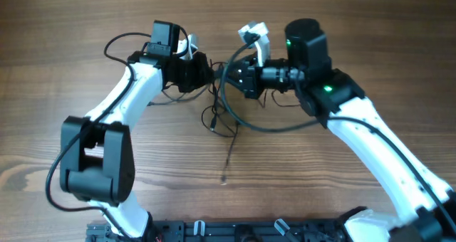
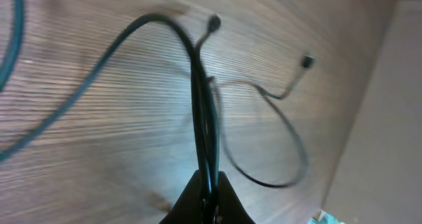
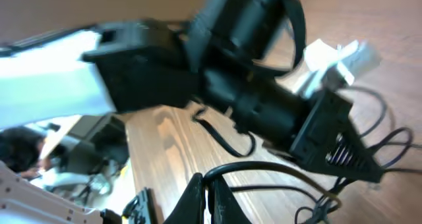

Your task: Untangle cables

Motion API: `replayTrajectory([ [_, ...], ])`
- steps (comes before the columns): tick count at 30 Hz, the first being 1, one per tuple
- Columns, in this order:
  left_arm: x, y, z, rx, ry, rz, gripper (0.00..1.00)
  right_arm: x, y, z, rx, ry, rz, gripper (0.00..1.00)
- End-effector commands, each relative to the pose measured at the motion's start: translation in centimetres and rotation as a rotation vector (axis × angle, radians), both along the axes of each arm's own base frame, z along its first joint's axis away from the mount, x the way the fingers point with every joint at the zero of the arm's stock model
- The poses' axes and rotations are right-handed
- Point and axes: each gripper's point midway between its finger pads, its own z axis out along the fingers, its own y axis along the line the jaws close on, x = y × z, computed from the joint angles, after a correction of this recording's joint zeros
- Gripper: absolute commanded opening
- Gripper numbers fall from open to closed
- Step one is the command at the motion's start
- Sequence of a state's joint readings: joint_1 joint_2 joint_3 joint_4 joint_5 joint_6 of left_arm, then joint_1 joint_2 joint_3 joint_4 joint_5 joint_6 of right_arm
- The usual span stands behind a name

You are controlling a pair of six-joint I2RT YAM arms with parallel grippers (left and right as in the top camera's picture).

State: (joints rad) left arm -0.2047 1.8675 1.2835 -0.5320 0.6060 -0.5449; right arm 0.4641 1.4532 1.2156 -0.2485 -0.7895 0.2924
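The cables (image 1: 222, 117) are thin black cords in a tangle at the table's middle, between the two arms. One strand trails toward the front to a small plug (image 1: 224, 179). My left gripper (image 1: 204, 75) is shut on a bundle of cable strands (image 2: 203, 105) that rises from its fingertips (image 2: 210, 196); a loop and two plugs lie beyond. My right gripper (image 1: 231, 75) is shut on a thicker black cable (image 3: 277, 168) that arcs off to the right from its fingers (image 3: 210, 191). The two grippers are close together, facing each other.
The wooden table (image 1: 71, 71) bears everything. The left arm's black wrist (image 3: 264, 112) fills the right wrist view, close in front of the right gripper. A black rail (image 1: 235, 231) runs along the front edge. A large cable loop (image 1: 271, 127) sweeps over the right arm.
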Motion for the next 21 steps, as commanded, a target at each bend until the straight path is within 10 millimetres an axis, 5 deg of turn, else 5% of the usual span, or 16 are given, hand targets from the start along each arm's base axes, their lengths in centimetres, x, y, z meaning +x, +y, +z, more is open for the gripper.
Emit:
replayTrajectory([
  [1,0.7,3.8,-3.3,0.142,0.029,0.077,0.04,-1.1,-2.1,5.2,0.000,-0.198,-0.089,0.04],
  [9,0.3,10.7,-4.1,0.165,0.132,0.223,0.04,-3.0,-4.6,10.8,0.030,-0.406,-0.177,0.04],
  [13,0.0,9.9,-3.3,0.091,0.079,0.103,0.04,-2.6,-4.4,8.5,-0.017,-0.324,-0.170,0.09],
  [17,-0.2,7.6,-1.6,-0.055,0.050,0.032,0.04,-2.3,-4.2,4.5,-0.098,-0.191,-0.156,0.43],
  [18,-0.1,7.1,-1.1,-0.092,0.040,0.020,0.15,-2.3,-4.3,3.2,-0.127,-0.143,-0.151,0.45],
  [19,0.0,6.9,-0.9,-0.105,0.032,0.014,0.55,-2.3,-4.3,2.0,-0.152,-0.103,-0.147,0.48],
  [20,0.1,6.9,-0.9,-0.103,0.025,0.013,0.83,-2.3,-4.3,0.5,-0.181,-0.053,-0.141,0.48],
  [21,0.1,6.9,-0.9,-0.101,0.024,0.014,0.95,-2.4,-4.2,-0.3,-0.197,-0.020,-0.134,0.48],
])
